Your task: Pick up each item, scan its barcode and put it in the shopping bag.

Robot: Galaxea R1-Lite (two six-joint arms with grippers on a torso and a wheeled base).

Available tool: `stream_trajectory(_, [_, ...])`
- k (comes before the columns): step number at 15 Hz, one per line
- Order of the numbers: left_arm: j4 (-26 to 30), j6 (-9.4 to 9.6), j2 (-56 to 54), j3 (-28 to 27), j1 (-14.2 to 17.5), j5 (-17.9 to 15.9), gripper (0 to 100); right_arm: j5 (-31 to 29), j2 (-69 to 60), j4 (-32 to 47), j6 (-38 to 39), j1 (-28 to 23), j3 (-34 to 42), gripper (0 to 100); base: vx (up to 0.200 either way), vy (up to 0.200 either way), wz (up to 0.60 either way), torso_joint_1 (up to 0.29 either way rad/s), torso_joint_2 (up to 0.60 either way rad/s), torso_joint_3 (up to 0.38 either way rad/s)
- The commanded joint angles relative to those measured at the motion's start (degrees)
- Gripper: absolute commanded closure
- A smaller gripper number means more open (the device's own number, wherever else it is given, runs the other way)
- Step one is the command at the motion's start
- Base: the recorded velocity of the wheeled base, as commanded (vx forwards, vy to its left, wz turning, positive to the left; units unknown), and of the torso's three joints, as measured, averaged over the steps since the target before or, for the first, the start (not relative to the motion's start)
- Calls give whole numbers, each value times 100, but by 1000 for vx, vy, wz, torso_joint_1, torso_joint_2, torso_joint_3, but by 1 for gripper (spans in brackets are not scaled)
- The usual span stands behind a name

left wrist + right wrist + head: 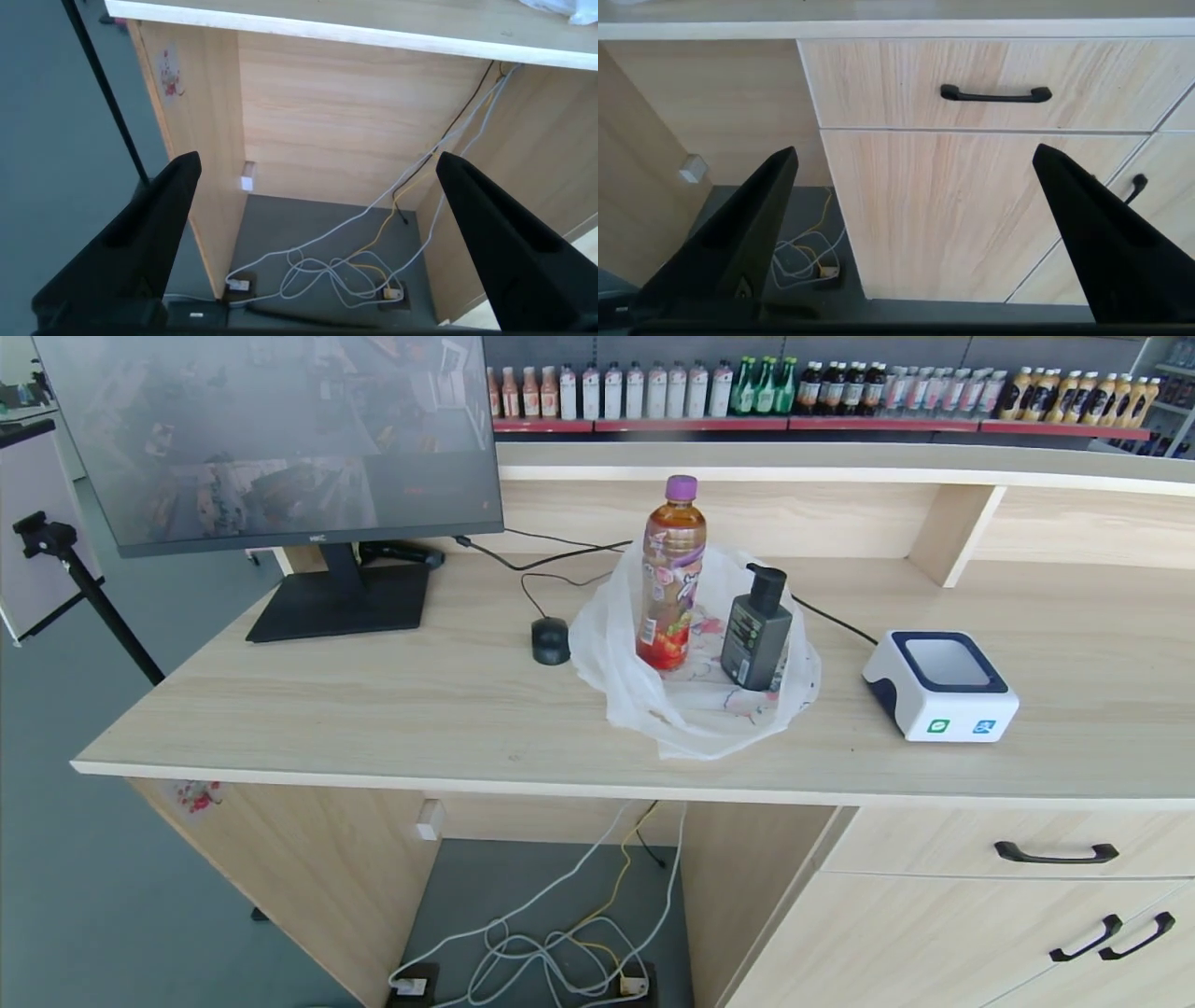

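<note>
A tea bottle [670,576] with a purple cap and a dark pump bottle [756,631] stand upright inside the white shopping bag [653,705], which lies spread on the counter. The white barcode scanner [940,686] sits to the right of the bag. My left gripper [318,243] is open below the counter's front edge, facing the open knee space with its cables. My right gripper [915,233] is open too, low in front of the drawer fronts, holding nothing.
A monitor [271,439] on its stand occupies the counter's left rear, with a black mouse [550,640] beside the bag. Drawers with black handles [995,93] sit under the counter at right. Cables [355,271] lie on the floor. A tripod [84,588] stands at far left.
</note>
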Motion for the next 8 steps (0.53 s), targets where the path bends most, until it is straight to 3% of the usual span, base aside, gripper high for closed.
stream_trajectory(1, [1,2,-2,0,2,-1,0,-2,18,-2,-3,1,1,0,0,-200,0,32,7,2])
stream_trajectory(5, [1,20,-2,0,2,-1,0,-2,18,-2,-3,1,1,0,0,-200,0,9,7,0])
stream_trajectory(8, [1,29,-2,0,2,-1,0,-2,18,-2,-3,1,1,0,0,0,0,0,0,0])
